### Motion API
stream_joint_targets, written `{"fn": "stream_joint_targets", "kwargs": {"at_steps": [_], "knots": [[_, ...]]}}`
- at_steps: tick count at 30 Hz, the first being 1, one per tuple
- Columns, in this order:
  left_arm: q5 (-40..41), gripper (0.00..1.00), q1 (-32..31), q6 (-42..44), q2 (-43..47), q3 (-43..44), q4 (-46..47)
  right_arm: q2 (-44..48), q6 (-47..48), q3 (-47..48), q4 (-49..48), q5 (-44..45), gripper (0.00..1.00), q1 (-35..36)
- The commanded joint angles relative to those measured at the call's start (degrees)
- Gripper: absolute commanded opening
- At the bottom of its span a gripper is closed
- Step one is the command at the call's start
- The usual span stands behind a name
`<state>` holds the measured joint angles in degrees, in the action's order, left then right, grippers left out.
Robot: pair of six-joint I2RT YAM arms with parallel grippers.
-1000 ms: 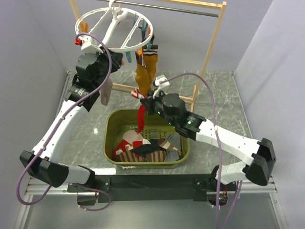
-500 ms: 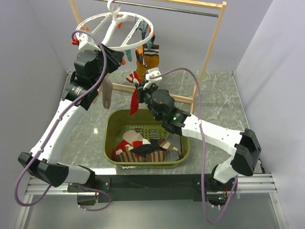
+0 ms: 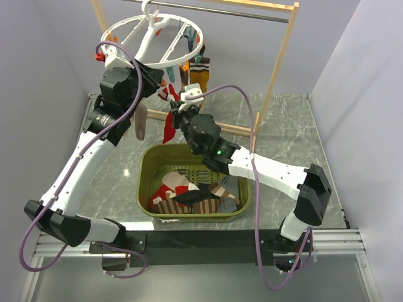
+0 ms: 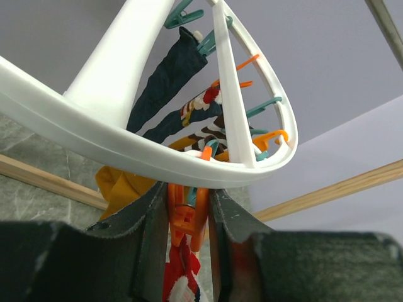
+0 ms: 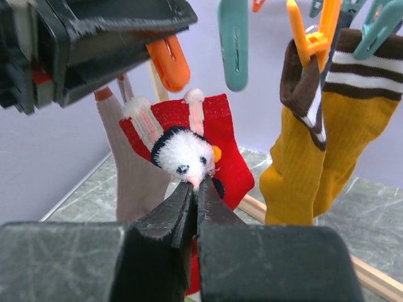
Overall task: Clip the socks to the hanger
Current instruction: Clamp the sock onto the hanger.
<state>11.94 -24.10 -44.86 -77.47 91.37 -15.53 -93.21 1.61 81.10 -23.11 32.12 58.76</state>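
Note:
The white ring hanger [image 3: 119, 28] hangs from the rack rod with orange and teal clips. My left gripper [image 3: 153, 80] is shut on an orange clip [image 4: 187, 214] under the ring [image 4: 94, 135], squeezing its handles. My right gripper [image 3: 178, 106] is shut on the red sock [image 3: 169, 129], pinched at its white pompom face [image 5: 182, 154]. The red sock's top [image 4: 179, 283] sits right below that orange clip [image 5: 169, 61]; I cannot tell if it is inside the clip. A mustard sock [image 5: 315, 157], a grey-taupe sock [image 3: 141, 123] and a navy sock [image 4: 164, 82] hang clipped.
A green basket [image 3: 146, 170] with several socks stands on the marble table below the right arm. The wooden rack post [image 3: 277, 69] rises at the right behind the hanger. A free teal clip [image 5: 234, 44] hangs next to the orange one.
My right gripper has lifted the red sock out of the basket area, up and left to the clip held by my left gripper. The left gripper rose slightly, then held still.

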Motion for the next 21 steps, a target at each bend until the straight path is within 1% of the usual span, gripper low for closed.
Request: {"fn": "stream_joint_targets", "kwargs": {"at_steps": [1, 11, 21], "knots": [[1.06, 0.08, -0.34, -0.49, 2.15, -0.14, 3.66, -1.01, 1.47, 4.41, -2.46, 1.45, 0.0, 0.83], [1.94, 0.09, -0.77, 0.91, 2.59, -0.32, 3.66, -3.56, 3.93, 7.49, -3.08, 2.95, 0.0, 1.27], [1.94, 0.09, -1.13, 1.71, 3.38, -1.37, 3.84, -4.0, 6.48, 7.76, -5.71, 3.3, 0.0, 1.27]]}}
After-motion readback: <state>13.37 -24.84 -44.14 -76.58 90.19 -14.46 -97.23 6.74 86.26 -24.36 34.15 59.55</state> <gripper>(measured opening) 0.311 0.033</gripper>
